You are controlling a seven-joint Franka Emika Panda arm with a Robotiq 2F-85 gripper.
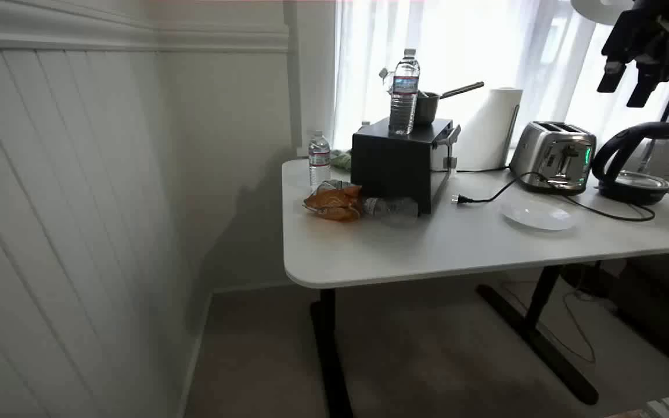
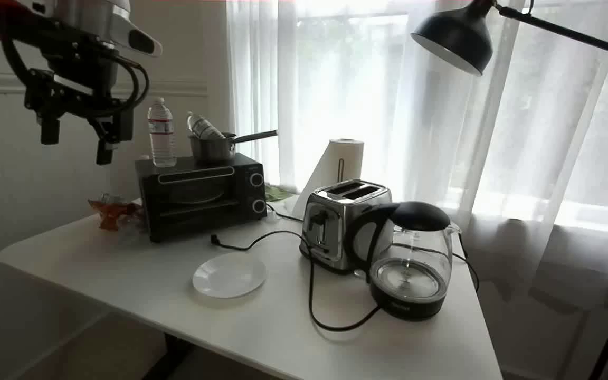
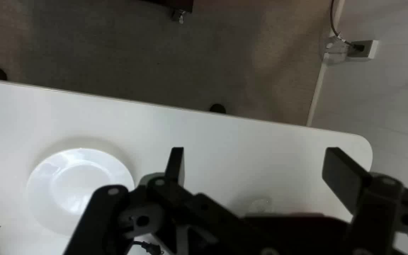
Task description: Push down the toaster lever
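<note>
The shiny silver toaster [image 1: 535,152] stands at the back right of the white table in an exterior view; it also shows in an exterior view [image 2: 336,224]. Its dark lever knob [image 2: 319,217] is high on the end face that looks toward the room. My gripper [image 1: 625,92] hangs in the air above table height. In an exterior view the gripper [image 2: 77,145] is up at the left, well apart from the toaster. In the wrist view the gripper's fingers [image 3: 255,157] are wide apart with nothing between them. The toaster is out of the wrist view.
The glass kettle [image 2: 409,269] stands close beside the toaster, its handle near the toaster. A white plate [image 2: 230,274] and black cord [image 2: 312,295] lie in front. A black toaster oven [image 2: 203,198] bears a bottle [image 2: 161,134] and pot [image 2: 211,149]. A lamp [image 2: 457,39] hangs above.
</note>
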